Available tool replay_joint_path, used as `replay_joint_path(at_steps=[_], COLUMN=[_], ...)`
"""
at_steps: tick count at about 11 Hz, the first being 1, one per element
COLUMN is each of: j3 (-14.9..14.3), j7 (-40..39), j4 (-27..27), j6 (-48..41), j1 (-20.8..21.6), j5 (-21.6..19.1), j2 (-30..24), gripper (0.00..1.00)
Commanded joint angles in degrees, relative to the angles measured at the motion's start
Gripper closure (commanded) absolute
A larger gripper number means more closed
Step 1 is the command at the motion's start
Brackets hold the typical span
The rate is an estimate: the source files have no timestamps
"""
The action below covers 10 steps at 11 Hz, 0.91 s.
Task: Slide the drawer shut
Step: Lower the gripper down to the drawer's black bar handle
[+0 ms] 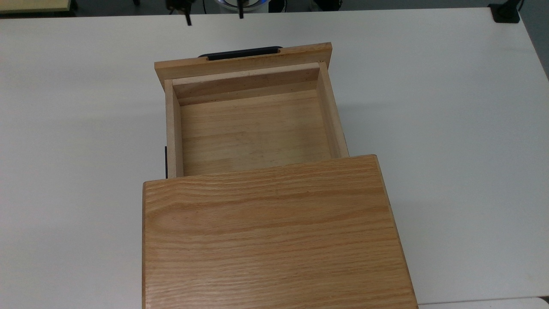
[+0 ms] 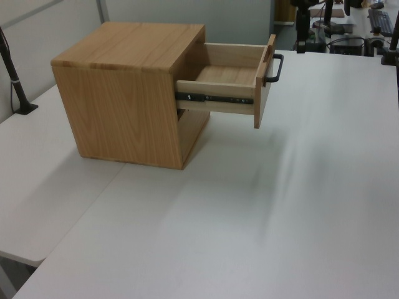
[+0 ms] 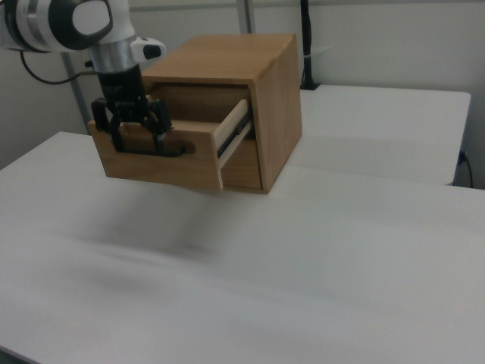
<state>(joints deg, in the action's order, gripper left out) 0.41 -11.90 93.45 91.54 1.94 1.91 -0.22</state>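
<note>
I see one drawer [image 1: 253, 128], and it is pulled far out of one wooden cabinet [image 1: 274, 236]. It sits high up in the cabinet, over the white table [image 1: 450, 128]. Its long way runs side to side along the cabinet's front. Its front panel, with one black handle [image 1: 240, 53], points toward the top view's upper edge. The inside is bare wood. My arm [image 3: 68, 23] comes in from the right view's upper left. My gripper [image 3: 132, 135] hangs straight down in front of the drawer's front. My two fingers [image 3: 115, 136] are spread apart.
</note>
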Motion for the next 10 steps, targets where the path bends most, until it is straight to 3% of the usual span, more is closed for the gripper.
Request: replay_joint_path(at_steps=[1,2,3,7,10], j3=[0.0,0.0,0.0,0.0,0.1], j7=[-0.1,1.1,4.8,24.5,32.1], j4=[2.3,2.3,2.3,2.7,2.4], j6=[-0.1,-0.1,0.8,9.5,14.9], j1=[2.5,2.7,3.6,4.7,4.5], j5=[0.9,0.3,0.0,0.0,-0.1], j2=[0.9,1.8,2.2,4.1,5.0], gripper=[0.39,0.78,1.00,1.00,1.00])
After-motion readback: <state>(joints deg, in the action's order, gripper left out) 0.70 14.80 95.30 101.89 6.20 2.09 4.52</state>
